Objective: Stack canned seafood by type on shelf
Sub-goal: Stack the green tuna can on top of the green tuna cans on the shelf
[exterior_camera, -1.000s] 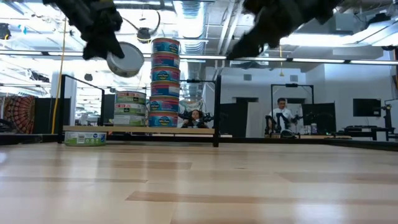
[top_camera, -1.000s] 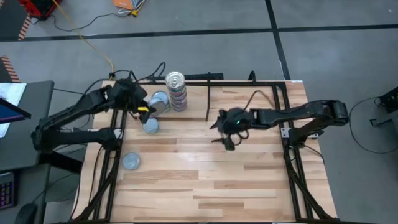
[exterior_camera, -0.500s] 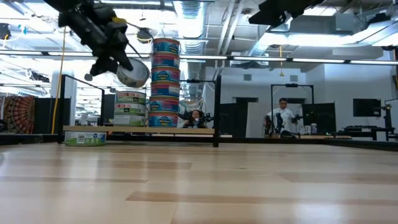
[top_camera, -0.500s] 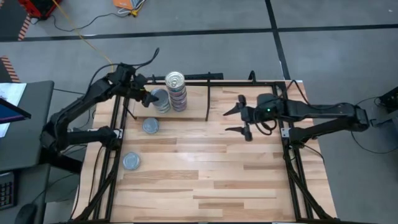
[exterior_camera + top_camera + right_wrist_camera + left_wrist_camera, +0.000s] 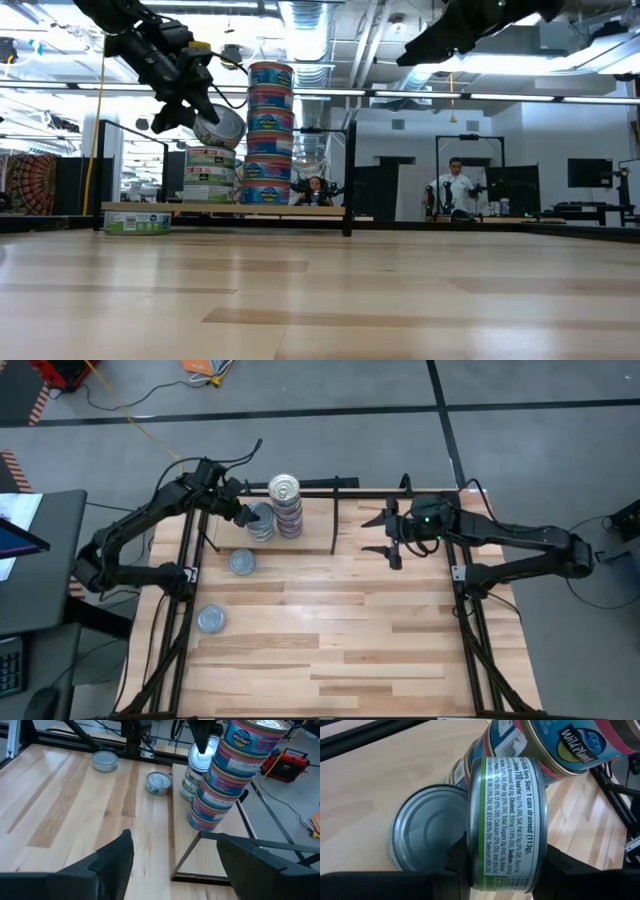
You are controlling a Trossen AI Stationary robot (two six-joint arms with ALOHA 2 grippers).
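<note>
I see the left tool (image 5: pixel 195 100) clamped on a green-labelled tin (image 5: pixel 507 822), tilted above the short stack (image 5: pixel 209 174). The right tool (image 5: pixel 388 536) hangs wide open, holding nothing, to the right of the shelf (image 5: pixel 420 510).

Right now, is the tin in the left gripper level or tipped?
Tipped: the green-label tin in the left gripper hangs at a slant above the short green stack.

The left hand (image 5: pixel 243 515) has carried its tin (image 5: pixel 220 126) over the short stack (image 5: pixel 209 173) (right hand (image 5: pixel 384 536) withdrew).
</note>
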